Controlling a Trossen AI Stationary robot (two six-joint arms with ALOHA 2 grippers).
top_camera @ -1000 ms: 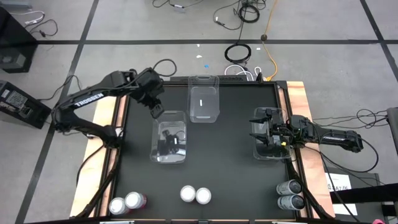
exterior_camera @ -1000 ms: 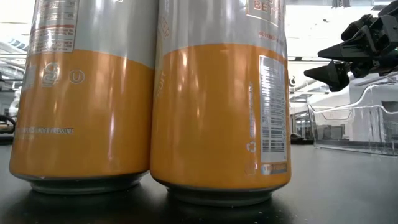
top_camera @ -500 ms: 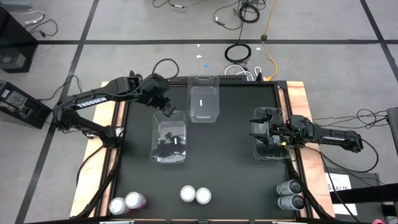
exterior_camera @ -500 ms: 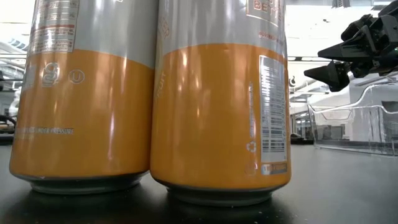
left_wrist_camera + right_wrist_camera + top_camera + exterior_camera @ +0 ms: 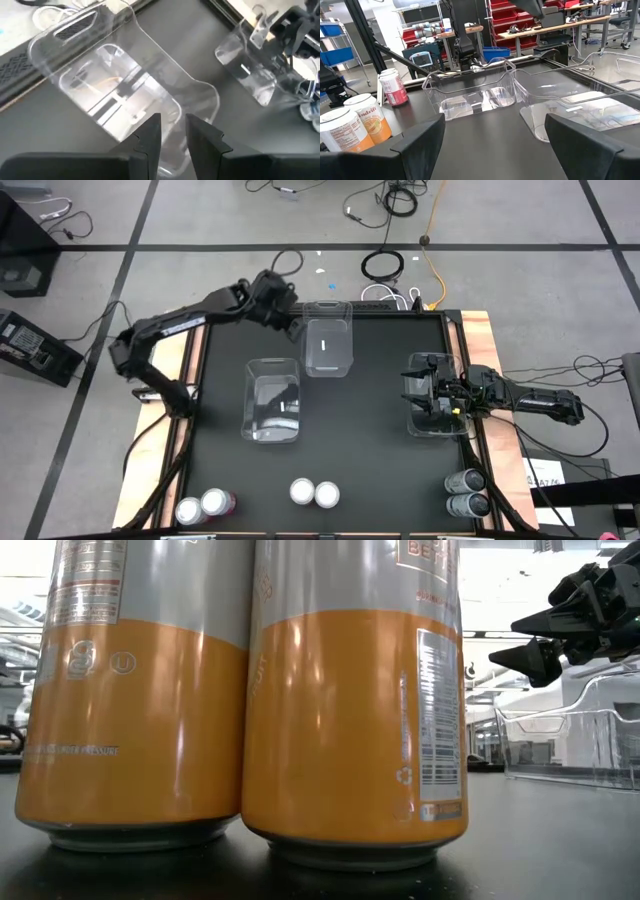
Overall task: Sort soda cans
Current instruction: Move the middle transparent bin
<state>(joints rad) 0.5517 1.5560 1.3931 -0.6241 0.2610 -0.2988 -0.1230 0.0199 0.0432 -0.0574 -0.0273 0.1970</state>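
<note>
Six soda cans stand on their bases along the near edge. Two pink ones point(image 5: 203, 505) are at the left, two orange ones point(image 5: 314, 493) point(image 5: 350, 720) in the middle, two grey ones point(image 5: 465, 492) at the right. My left gripper point(image 5: 295, 328) point(image 5: 173, 120) hangs beside the left wall of the far middle clear bin point(image 5: 328, 345) point(image 5: 120, 85), its fingers a narrow gap apart. My right gripper point(image 5: 425, 395) point(image 5: 535, 652) hovers wide open over the right clear bin point(image 5: 435, 415). Neither gripper holds anything.
A third clear bin point(image 5: 272, 400) point(image 5: 472, 92) sits left of centre on the black table top. Copper-coloured strips point(image 5: 478, 330) border the table's left and right sides. Cables point(image 5: 385, 265) lie on the floor beyond the far edge. Bare table lies between the bins and the cans.
My left arm has swung away from the far-left corner of the left-of-centre bin, toward the far edge and the right. It now stands by the far middle bin. Its shadow has left the left-of-centre bin. The bins, the cans and my right arm have stayed put.
</note>
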